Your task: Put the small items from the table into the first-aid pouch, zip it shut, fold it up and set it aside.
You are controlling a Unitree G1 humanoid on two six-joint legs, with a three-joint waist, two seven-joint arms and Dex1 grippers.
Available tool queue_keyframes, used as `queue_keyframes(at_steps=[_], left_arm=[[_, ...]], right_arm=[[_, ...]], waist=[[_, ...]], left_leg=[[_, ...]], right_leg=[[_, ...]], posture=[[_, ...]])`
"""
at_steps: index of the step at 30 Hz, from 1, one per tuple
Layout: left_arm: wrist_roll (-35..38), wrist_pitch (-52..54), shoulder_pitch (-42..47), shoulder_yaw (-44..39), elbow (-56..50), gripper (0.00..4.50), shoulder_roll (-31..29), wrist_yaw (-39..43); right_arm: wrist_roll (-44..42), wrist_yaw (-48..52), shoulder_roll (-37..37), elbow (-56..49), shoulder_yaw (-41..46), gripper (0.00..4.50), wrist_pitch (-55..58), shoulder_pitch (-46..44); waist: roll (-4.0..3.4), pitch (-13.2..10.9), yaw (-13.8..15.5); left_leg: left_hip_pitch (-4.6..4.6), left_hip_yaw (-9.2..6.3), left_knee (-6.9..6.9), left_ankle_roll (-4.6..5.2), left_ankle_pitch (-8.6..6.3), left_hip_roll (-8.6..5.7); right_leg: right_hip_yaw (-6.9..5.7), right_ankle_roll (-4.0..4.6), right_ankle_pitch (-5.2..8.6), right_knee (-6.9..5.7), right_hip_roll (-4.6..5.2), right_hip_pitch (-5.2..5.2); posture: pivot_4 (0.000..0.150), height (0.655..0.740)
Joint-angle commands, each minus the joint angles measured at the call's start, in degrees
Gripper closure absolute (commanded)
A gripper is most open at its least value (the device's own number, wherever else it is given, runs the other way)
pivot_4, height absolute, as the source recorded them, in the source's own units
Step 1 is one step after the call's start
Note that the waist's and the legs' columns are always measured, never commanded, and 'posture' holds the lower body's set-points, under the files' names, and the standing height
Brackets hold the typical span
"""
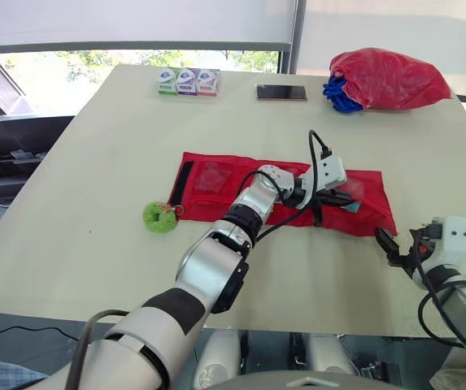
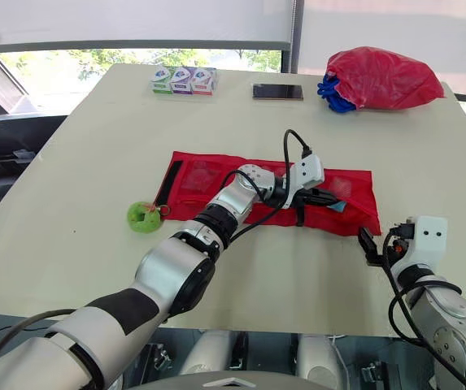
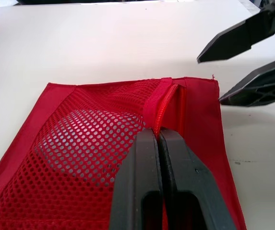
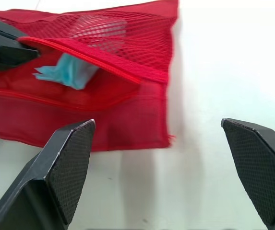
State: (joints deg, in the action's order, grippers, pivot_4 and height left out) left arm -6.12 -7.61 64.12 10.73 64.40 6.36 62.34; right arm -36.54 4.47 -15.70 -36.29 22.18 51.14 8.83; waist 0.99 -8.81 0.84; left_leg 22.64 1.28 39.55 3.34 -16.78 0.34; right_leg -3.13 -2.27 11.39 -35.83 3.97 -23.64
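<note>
The red first-aid pouch [image 1: 216,183] lies unfolded flat in the middle of the table. My left gripper [image 1: 348,197] reaches over its right part and is shut on the zipper edge [image 3: 163,103] of the mesh pocket, holding that edge lifted. A light-blue item [image 4: 67,72] lies inside the pocket under the raised band. My right gripper [image 1: 391,248] hovers open just off the pouch's near right corner, with nothing between its fingers [image 3: 243,36]. A green round item [image 1: 161,217] with a small ring sits on the table by the pouch's near left corner.
At the table's far edge stand three small boxes [image 1: 187,81], a phone [image 1: 281,93] and a red bag [image 1: 387,77] with something blue [image 1: 338,93] beside it. A black strip [image 1: 182,183] runs along the pouch's left end. Bare tabletop [image 1: 94,162] surrounds the pouch.
</note>
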Motion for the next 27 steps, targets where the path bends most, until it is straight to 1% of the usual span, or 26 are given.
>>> queue_keyframes(at_steps=[1,2,3,5,6,7,9,10,11,12,13,14,15,18,20,23,27], left_arm=[[2.54,1.46,1.06,-1.18,-2.12,4.20,0.31,1.84],[3.17,1.85,0.94,-1.26,-2.89,3.87,0.04,3.25],[3.61,2.03,0.64,-1.17,-3.84,3.71,-0.28,4.41],[4.51,1.52,-0.70,-0.85,-7.02,2.95,-1.85,7.04],[5.20,1.78,-1.53,-0.81,-8.95,2.49,-2.79,8.74],[6.39,2.92,-2.44,-1.05,-11.23,1.98,-3.88,10.67],[8.79,5.94,-4.66,-1.58,-16.61,1.10,-7.05,14.48],[9.67,7.33,-5.90,-1.72,-19.39,0.51,-9.15,16.02],[10.29,8.36,-7.03,-1.81,-21.88,0.15,-11.24,17.33],[11.08,9.54,-8.20,-2.00,-24.47,0.00,-13.57,18.92],[11.99,10.88,-9.32,-2.17,-27.11,0.00,-15.78,20.43],[12.78,12.01,-10.24,-2.25,-29.35,0.00,-17.50,21.46],[13.82,13.45,-11.22,-2.44,-31.86,0.00,-19.52,22.61],[17.25,18.06,-14.18,-3.22,-39.75,0.00,-25.87,25.35],[18.96,20.41,-16.34,-3.77,-44.50,0.00,-29.73,26.28],[21.66,23.46,-19.25,-4.26,-50.44,0.00,-33.96,26.79],[25.73,28.45,-24.59,-5.86,-60.17,0.00,-40.33,26.34]], right_arm=[[-1.31,0.59,0.80,0.69,-0.52,0.01,-1.11,-1.03],[-1.27,0.77,0.91,1.05,-0.85,0.00,-1.29,-1.20],[-1.16,0.86,0.90,1.38,-1.16,0.00,-1.39,-1.27],[-0.59,1.34,0.59,2.04,-1.92,0.52,-1.68,-1.29],[-0.45,1.65,0.38,2.28,-2.25,0.83,-1.64,-1.28],[-0.29,1.89,0.20,2.43,-2.47,1.31,-1.75,-1.28],[-0.16,2.01,0.09,2.50,-2.59,2.27,-1.86,-1.18],[-0.23,2.03,0.10,2.52,-2.52,2.84,-1.79,-1.06],[-0.21,2.12,0.07,2.57,-2.46,3.39,-1.82,-0.92],[-0.20,2.28,0.00,2.65,-2.37,3.69,-1.88,-0.73],[-0.23,2.52,-0.13,2.71,-2.23,3.83,-1.96,-0.50],[-0.26,2.73,-0.27,2.78,-2.06,4.25,-2.05,-0.31],[-0.32,2.99,-0.56,2.94,-1.62,4.46,-2.13,-0.10],[-0.37,4.10,-2.50,3.95,1.00,4.46,-2.32,0.88],[0.57,5.35,-5.02,5.35,3.01,4.46,-2.77,2.06],[2.21,6.73,-8.36,7.81,5.30,4.46,-4.14,3.57],[6.92,7.33,-14.78,14.84,10.04,4.46,-6.90,4.96]], waist=[[-0.01,0.00,0.07],[-0.01,0.00,0.06],[-0.01,0.00,0.02],[-0.01,0.00,-0.04],[-0.02,0.01,-0.05],[-0.02,0.01,-0.13],[-0.07,0.03,-0.56],[-0.07,0.03,-0.56],[-0.09,0.04,-0.59],[-0.11,0.05,-0.69],[-0.11,0.05,-0.87],[-0.12,0.06,-1.01],[-0.12,0.06,-1.04],[-0.14,0.06,-0.77],[-0.15,0.06,-0.38],[-0.16,0.07,0.10],[-0.16,0.06,0.30]], left_leg=[[0.00,0.00,0.00,0.00,0.00,0.00],[0.01,-0.02,0.00,0.00,0.00,0.00],[0.02,-0.02,0.00,0.00,0.00,0.00],[0.02,-0.01,0.00,0.00,0.00,0.00],[0.02,-0.01,0.00,0.00,0.00,0.00],[0.01,0.00,0.00,0.00,0.00,0.00],[-0.01,0.02,0.00,0.00,0.00,0.03],[-0.06,0.03,-0.02,0.00,0.00,0.09],[-0.06,0.02,-0.02,-0.01,0.00,0.09],[-0.10,0.02,-0.02,-0.01,0.00,0.12],[-0.12,0.03,-0.02,-0.01,0.01,0.15],[-0.13,0.03,-0.02,-0.01,0.01,0.19],[-0.13,0.03,-0.03,-0.02,0.01,0.22],[-0.13,0.04,-0.03,-0.03,0.01,0.21],[-0.10,0.03,-0.02,-0.03,0.01,0.10],[-0.10,0.06,-0.03,-0.01,0.00,-0.03],[-0.08,0.04,-0.02,0.00,0.00,-0.10]], right_leg=[[0.00,0.00,0.00,0.00,0.01,0.00],[-0.01,0.00,0.00,0.00,0.01,0.00],[-0.02,0.00,0.00,0.01,0.01,-0.01],[-0.01,0.00,0.00,0.01,0.01,0.00],[-0.01,0.00,0.00,0.02,0.01,0.00],[0.00,0.01,0.00,0.01,0.01,0.00],[0.04,0.02,0.00,-0.01,0.00,-0.01],[0.08,0.03,0.00,-0.04,-0.08,-0.01],[0.07,0.04,0.00,-0.04,-0.10,-0.01],[0.09,0.04,0.00,-0.05,-0.15,-0.01],[0.11,0.04,0.00,-0.06,-0.17,-0.01],[0.13,0.04,0.00,-0.06,-0.21,-0.01],[0.14,0.05,0.00,-0.07,-0.25,-0.01],[0.24,0.06,0.00,-0.07,-0.26,0.00],[0.48,0.04,0.00,-0.04,-0.28,0.00],[0.83,-0.05,0.05,0.00,-0.33,0.01],[1.04,-0.10,0.09,0.02,-0.37,0.02]], posture=[[0.150,0.7400],[0.150,0.7400],[0.150,0.7400],[0.150,0.7400],[0.150,0.7400],[0.150,0.7400],[0.150,0.7400],[0.150,0.7400],[0.150,0.7400],[0.150,0.7400],[0.150,0.7400],[0.150,0.7400],[0.150,0.7400],[0.150,0.7400],[0.150,0.7400],[0.150,0.7400],[0.150,0.7400]])
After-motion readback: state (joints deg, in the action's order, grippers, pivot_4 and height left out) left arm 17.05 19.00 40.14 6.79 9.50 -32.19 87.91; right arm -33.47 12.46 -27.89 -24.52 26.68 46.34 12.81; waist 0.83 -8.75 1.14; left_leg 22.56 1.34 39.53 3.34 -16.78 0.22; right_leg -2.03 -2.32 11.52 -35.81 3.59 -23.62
